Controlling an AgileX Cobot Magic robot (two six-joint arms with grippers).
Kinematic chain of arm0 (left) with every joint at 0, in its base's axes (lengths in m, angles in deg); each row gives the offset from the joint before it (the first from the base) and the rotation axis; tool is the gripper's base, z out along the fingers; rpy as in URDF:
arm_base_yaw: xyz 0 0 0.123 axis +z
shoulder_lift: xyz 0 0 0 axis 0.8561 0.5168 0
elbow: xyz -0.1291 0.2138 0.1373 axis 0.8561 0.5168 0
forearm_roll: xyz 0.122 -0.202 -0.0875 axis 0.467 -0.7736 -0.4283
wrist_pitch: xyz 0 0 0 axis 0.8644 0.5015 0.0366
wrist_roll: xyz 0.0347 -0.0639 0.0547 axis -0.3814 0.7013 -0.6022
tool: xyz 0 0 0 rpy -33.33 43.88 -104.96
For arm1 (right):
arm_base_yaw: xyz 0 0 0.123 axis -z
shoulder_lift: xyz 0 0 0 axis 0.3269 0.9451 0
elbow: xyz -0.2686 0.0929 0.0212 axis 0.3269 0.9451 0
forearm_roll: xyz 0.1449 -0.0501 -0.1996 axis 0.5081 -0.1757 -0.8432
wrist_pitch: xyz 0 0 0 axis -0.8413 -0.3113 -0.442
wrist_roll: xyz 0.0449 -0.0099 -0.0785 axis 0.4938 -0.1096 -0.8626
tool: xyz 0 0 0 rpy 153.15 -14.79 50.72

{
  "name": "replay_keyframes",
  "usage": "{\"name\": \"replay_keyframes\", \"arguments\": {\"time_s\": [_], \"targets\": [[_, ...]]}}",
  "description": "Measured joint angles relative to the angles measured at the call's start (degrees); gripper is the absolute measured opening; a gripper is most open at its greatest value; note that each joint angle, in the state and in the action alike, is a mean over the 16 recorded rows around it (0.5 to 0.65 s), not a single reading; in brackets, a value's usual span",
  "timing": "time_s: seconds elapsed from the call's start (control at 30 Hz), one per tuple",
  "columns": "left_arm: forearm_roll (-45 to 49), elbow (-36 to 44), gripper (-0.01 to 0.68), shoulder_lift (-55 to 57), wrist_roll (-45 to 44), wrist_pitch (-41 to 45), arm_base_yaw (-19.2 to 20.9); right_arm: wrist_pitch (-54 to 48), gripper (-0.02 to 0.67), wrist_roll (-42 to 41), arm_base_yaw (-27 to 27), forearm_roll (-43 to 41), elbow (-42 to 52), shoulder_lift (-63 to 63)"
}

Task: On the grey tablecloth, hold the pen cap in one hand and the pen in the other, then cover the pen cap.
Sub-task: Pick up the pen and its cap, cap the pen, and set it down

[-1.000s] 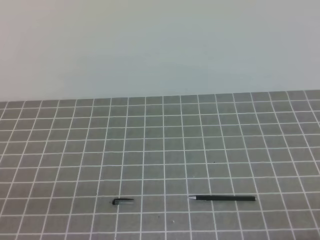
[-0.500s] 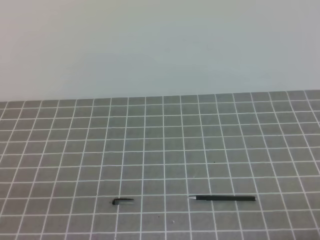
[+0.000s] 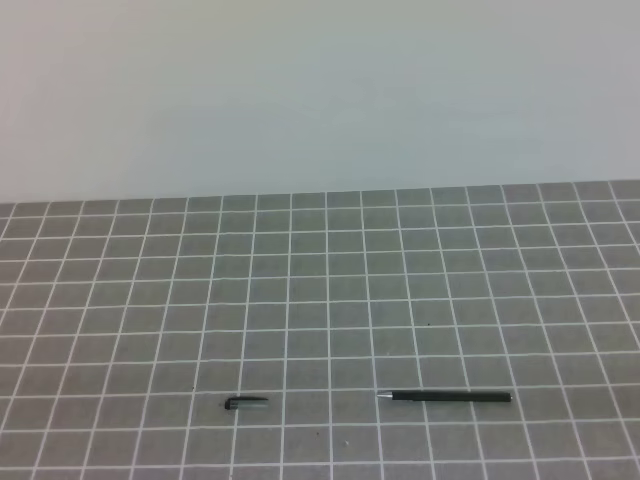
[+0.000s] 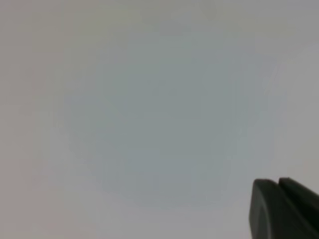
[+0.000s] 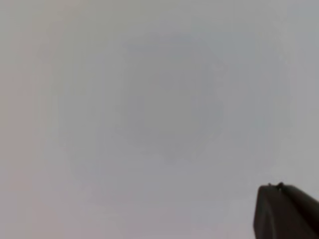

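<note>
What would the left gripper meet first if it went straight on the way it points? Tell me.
Nothing visible: ahead of the shut left gripper the left wrist view shows only a blank pale surface, distance unclear.

- no part of the robot shows in the exterior high view.
- the left gripper [image 4: 279,185] appears only as a dark, near-black wedge in the bottom right corner of the left wrist view, with two rounded fingertips [image 4: 264,191] pressed together along a thin seam.
- the right gripper [image 5: 276,187] is likewise a dark grey-black block in the corner of the right wrist view, matte, with a slanted top edge and a tiny notch at its tip.
- no cables, screws or markings can be made out.
</note>
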Motion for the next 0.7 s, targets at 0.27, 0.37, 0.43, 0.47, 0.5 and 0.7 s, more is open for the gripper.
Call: {"name": "replay_keyframes", "arguments": {"time_s": [0.27,0.37,0.43,0.47,0.5,0.7], "targets": [[5.36,-0.86,-0.002,0.00,6.06,-3.20,0.00,9.96,0.003,0.20,0.01,0.13,0.00,0.26],[11.01,-2.67,-0.002,0.01,11.91,-1.79,0.00,13.25,0.003,0.57,0.01,0.54,0.00,0.35],[16.17,-4.41,-0.002,0.02,16.61,0.34,0.00,15.83,0.003,0.92,0.01,0.92,0.00,0.35],[19.13,-5.41,-0.002,0.02,19.15,1.69,0.00,17.21,0.003,1.09,0.01,1.17,0.00,0.35],[22.33,-6.31,-0.001,-0.06,21.86,3.09,0.00,18.60,0.003,1.26,0.01,1.47,0.00,0.35],[42.13,-12.97,-0.001,-0.03,39.35,11.71,0.00,26.18,0.003,2.22,0.01,4.11,0.00,0.35]]}}
